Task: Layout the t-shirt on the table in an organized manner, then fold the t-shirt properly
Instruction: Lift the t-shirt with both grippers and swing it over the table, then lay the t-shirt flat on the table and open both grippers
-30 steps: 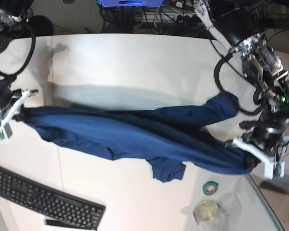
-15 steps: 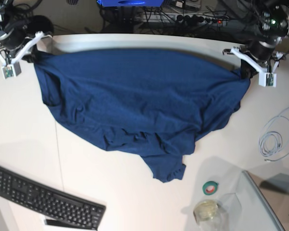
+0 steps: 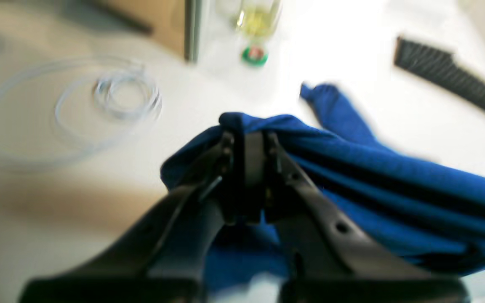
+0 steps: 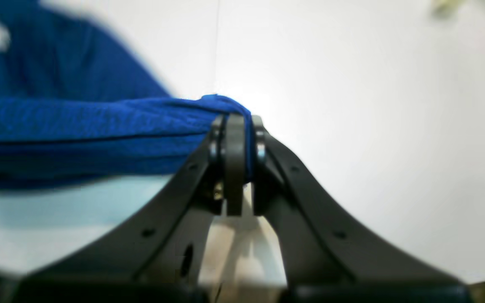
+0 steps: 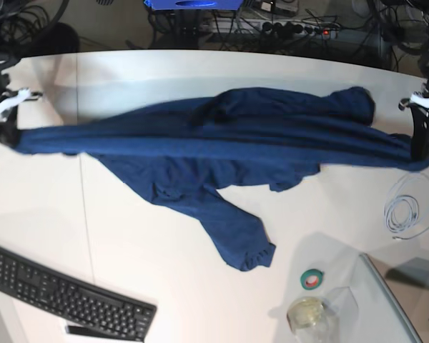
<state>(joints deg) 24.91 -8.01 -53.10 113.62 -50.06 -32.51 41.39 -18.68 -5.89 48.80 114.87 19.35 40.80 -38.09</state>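
Navy fabric of the t-shirt [image 5: 222, 136] is stretched taut above the table [image 5: 164, 264], long axis running straight between the two grippers, one sleeve trailing onto the table toward the tape roll. Left gripper [image 3: 249, 143] and right gripper [image 4: 235, 126] are each clamped on an opposite end of the t-shirt, arms spread wide to either side.

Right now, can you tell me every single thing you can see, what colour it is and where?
t-shirt: one, dark blue, stretched across the table between both tools, one sleeve trailing toward the near edge
table: one, white, under everything
keyboard: one, black, near-left corner in the base view
tape roll: one, green with red middle, near-right area
glass jar: one, clear with yellowish contents, just nearer than the tape
cable coil: one, pale, right side
left tool: one, black, shut on the t-shirt
right tool: one, black, shut on the t-shirt
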